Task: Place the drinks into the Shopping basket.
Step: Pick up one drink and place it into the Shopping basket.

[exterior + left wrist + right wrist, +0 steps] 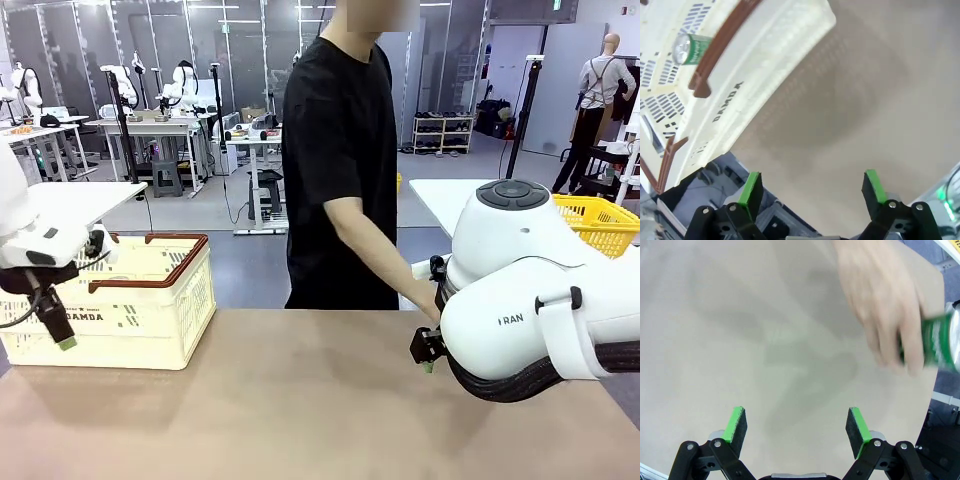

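1. Left gripper (811, 184) – released, jaws spread wide, nothing between the green pads. Poised at the table's left edge, just beside the Shopping basket.
2. Shopping basket (150, 320) – cream slotted crate with brown rim and handles, standing on the left part of the table (300, 410). "DAMDA" printed on the wall facing the robot.
3. Green can (690, 49): inside the basket, silver top showing, partly crossed by a brown handle. Upright or lying, not discernible.
4. Right gripper (796, 422): released likewise, jaws wide and empty, over bare tabletop on the right side.
5. Hand (885, 315): the person's, blurred, beyond the right gripper and apart from it, wrapped around a second green can (936, 342) near the table's edge. Resting on the surface or lifted, not discernible.
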Robot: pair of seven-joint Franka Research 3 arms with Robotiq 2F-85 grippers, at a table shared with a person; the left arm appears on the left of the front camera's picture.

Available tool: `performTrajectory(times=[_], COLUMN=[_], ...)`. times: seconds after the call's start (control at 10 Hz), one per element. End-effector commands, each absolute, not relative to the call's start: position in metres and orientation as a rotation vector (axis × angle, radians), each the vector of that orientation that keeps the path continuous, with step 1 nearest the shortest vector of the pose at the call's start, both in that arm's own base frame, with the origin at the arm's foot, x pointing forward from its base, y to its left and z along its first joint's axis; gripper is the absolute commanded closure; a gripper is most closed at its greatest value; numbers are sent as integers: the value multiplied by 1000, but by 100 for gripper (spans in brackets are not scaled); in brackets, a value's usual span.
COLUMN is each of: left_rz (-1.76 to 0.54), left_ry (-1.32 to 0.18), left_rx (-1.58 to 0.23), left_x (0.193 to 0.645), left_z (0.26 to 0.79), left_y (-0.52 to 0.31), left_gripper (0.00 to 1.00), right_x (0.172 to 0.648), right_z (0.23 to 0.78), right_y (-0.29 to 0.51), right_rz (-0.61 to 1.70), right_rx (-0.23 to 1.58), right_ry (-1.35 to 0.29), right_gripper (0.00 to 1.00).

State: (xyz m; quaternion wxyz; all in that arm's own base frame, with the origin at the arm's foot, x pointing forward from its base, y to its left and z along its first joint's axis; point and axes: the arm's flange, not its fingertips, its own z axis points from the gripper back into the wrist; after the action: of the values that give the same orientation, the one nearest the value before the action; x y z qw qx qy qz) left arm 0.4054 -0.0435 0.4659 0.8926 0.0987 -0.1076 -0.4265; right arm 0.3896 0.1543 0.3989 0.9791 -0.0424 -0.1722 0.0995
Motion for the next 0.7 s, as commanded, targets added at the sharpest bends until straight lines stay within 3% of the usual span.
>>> performTrajectory(times=[0.0, 0.6], left_rz=[-974, -929], left_ry=[-204, -208], left_rx=[226, 210], left_x=[403, 404], left_z=[462, 461], left_y=[-34, -40], left_gripper=[0, 0], right_x=[390, 390], right_z=[398, 398], right_y=[154, 154], right_rz=[201, 201], right_rx=[-82, -82], right_ry=[-345, -345], right_gripper=[0, 0])
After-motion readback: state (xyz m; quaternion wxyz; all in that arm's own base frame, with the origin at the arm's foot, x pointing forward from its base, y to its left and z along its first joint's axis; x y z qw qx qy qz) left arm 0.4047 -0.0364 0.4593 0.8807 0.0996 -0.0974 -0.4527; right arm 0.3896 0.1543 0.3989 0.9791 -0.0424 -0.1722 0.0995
